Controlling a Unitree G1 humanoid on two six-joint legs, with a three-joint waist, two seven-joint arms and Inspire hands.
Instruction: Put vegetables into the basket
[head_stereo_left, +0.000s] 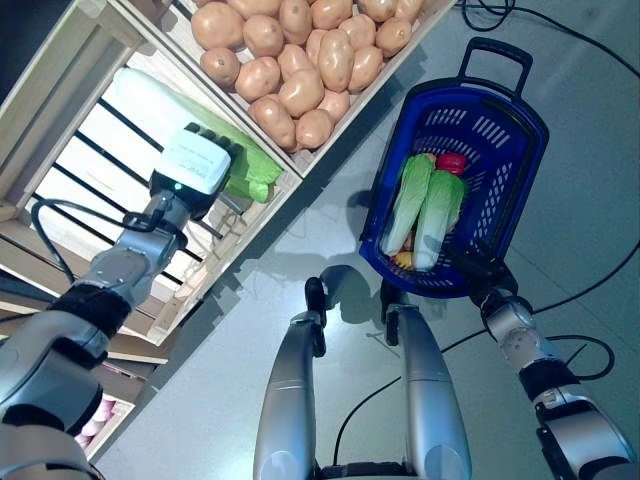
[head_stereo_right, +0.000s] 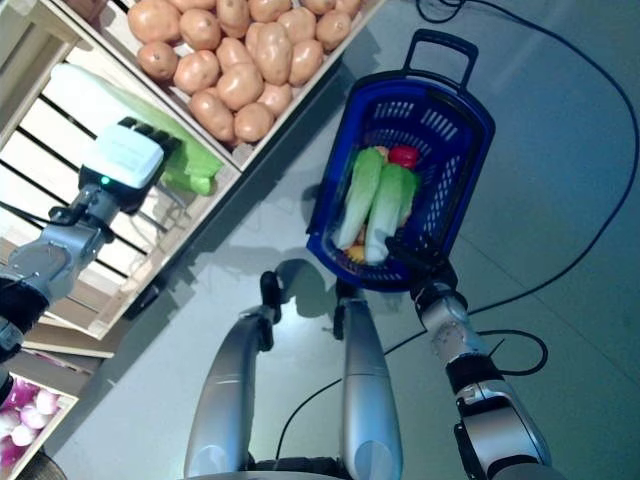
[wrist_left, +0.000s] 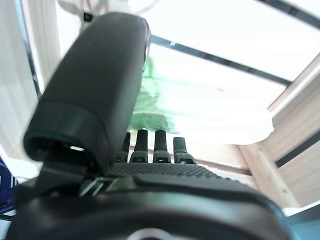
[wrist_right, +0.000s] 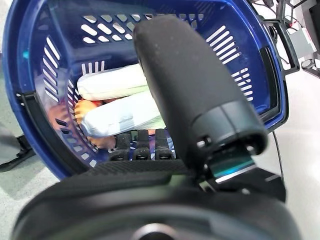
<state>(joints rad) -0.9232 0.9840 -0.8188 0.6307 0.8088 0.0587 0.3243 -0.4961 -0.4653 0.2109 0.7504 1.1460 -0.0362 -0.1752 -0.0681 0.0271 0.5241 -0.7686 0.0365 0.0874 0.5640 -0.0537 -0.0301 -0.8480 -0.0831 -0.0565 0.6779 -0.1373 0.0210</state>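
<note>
Left hand (head_stereo_left: 200, 165) over the slatted wooden crate (head_stereo_left: 70, 120), just at the leafy green end of a long pale cabbage (head_stereo_left: 160, 100) lying there; fingers seen straight in the left wrist view, reaching toward the green leaves, not closed around them; contact with the cabbage not clear. In the neighbouring crate, beyond a wooden divider, a heap of brown potatoes (head_stereo_left: 300, 60). On the grey floor (head_stereo_left: 570, 180), to the robot's right, a blue basket (head_stereo_left: 520, 130) with a black handle (head_stereo_left: 495, 55) at its far end; inside it, two pale green cabbages (head_stereo_left: 425, 205) side by side, a red vegetable (head_stereo_left: 452, 162) near their leafy tops, and something orange (head_stereo_left: 403, 259) below their white ends, partly hidden. Right hand (head_stereo_left: 480, 268) at the near rim of the basket; in the right wrist view fingers reaching over the rim into the basket, hand open, not gripping the edge of the basket. At the lower left corner of the right eye view, small purple and white vegetables (head_stereo_right: 20, 420) in another box, too small to name.
</note>
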